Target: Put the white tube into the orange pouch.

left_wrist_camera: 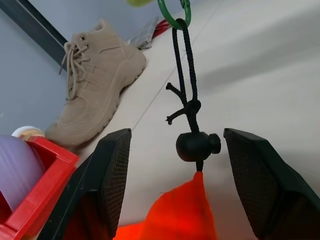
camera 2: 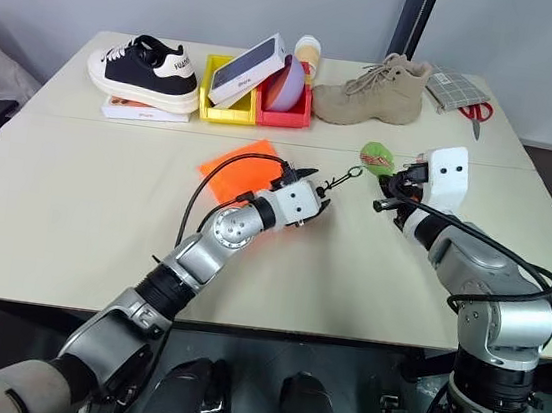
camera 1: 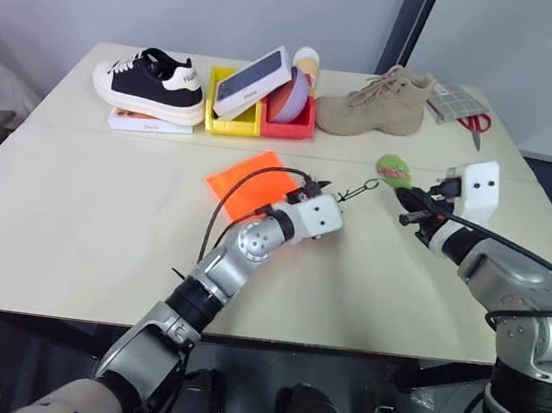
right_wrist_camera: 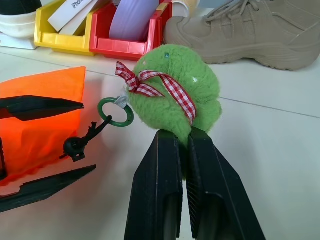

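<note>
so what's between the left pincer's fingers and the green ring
In the left wrist view, the black cord runs from the green ring down through a knot to a black toggle at the orange pouch mouth, between the open fingers.

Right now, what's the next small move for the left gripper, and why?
Probably close the left gripper on the pouch's neck. Its fingers stand apart on either side of the black cord stopper and the orange pouch tip, touching neither. The right gripper is shut on the green plush ball at the cord's far end.
</note>
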Action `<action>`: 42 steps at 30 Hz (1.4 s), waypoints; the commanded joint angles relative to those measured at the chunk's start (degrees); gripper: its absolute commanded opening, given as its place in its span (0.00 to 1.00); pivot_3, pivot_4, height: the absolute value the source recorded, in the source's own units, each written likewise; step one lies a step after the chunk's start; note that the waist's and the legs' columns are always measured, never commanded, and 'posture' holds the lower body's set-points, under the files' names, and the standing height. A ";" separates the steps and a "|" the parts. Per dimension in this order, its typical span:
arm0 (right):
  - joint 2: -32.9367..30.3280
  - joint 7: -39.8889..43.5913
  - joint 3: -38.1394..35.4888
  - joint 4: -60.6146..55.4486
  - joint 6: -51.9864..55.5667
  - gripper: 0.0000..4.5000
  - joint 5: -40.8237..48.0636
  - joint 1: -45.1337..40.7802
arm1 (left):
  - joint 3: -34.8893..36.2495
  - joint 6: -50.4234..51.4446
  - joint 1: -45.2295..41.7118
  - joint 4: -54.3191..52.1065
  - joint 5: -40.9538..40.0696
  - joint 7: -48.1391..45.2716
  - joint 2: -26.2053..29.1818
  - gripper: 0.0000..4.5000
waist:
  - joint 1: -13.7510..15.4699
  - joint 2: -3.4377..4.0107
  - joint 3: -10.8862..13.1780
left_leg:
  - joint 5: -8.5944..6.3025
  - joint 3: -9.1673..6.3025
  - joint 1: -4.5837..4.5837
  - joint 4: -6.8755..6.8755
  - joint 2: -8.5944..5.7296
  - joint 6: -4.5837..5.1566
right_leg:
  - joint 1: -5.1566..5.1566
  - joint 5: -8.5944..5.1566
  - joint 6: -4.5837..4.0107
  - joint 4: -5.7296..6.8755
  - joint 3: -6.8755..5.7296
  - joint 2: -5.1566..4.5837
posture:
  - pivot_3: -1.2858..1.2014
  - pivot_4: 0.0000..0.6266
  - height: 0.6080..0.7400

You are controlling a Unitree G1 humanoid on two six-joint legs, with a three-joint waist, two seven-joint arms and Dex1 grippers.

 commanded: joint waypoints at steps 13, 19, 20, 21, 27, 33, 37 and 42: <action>-1.30 -0.44 -0.62 -2.56 -1.07 0.00 -0.29 -0.55 | -0.32 -0.17 0.70 -2.56 0.11 -1.64 1.69 0.05 | -0.01 0.00 0.00 | 0.00 0.00 0.00 0.00 0.00 0.00 | 0.00 0.00 0.00 0.00 0.00 0.00 | 0.52 0.24 1.00; -3.29 -1.57 0.39 -0.23 -3.89 0.00 -4.49 0.02 | 0.28 0.52 6.48 -8.69 -2.15 -8.89 8.29 0.05 | -0.16 0.00 0.00 | 0.00 0.01 0.00 -0.05 0.01 0.00 | -0.03 0.00 0.00 -0.01 0.00 0.00 | 0.52 0.24 1.00; -3.58 -1.85 0.61 0.47 -4.44 0.00 -5.43 0.19 | 0.73 0.49 8.09 -10.38 -3.00 -10.80 10.16 0.05 | -0.20 0.00 0.00 | 0.00 0.00 0.00 -0.05 0.01 0.00 | -0.03 0.00 -0.01 -0.01 0.00 0.00 | 0.52 0.24 1.00; -3.73 -2.02 0.75 0.95 -4.85 0.00 -6.05 0.29 | 1.01 0.55 9.18 -11.63 -3.62 -12.08 11.43 0.05 | -0.29 0.00 0.00 | 0.00 0.01 0.00 -0.06 0.01 0.00 | -0.03 -0.01 -0.01 -0.01 0.00 0.00 | 0.52 0.24 1.00; -5.28 -1.44 3.37 3.58 -7.37 0.00 -9.64 1.23 | 3.02 2.67 13.59 -17.25 -6.88 -17.64 18.00 0.05 | -0.09 0.01 0.00 | 0.00 0.02 0.00 -0.04 0.01 -0.01 | -0.02 -0.01 -0.02 -0.01 0.00 -0.04 | 0.52 0.24 1.00; -7.07 4.06 7.97 1.67 -7.01 0.08 -8.52 3.28 | 7.09 8.31 14.85 -21.87 -16.53 -21.19 16.72 0.37 | -0.05 0.01 0.00 | 0.00 0.02 0.00 -0.03 0.01 -0.01 | -0.02 -0.01 -0.02 -0.02 0.00 -0.04 | 0.52 0.24 1.00; -7.81 7.13 9.44 -0.18 -6.78 0.46 -7.75 5.47 | 10.74 12.99 16.09 -26.40 -23.73 -23.67 16.59 0.81 | -0.13 0.00 0.00 | 0.00 0.02 0.00 -0.03 0.01 -0.01 | -0.01 -0.01 -0.01 -0.02 0.00 -0.03 | 0.52 0.24 1.00; -9.58 10.92 10.16 -2.14 -10.81 0.81 -8.43 9.89 | 19.48 22.15 21.10 -32.61 -34.92 -26.18 19.73 1.00 | -0.31 0.01 0.00 | 0.00 0.01 0.04 -0.05 0.02 -0.01 | 0.01 -0.01 0.01 -0.02 0.01 -0.01 | 0.52 0.24 1.00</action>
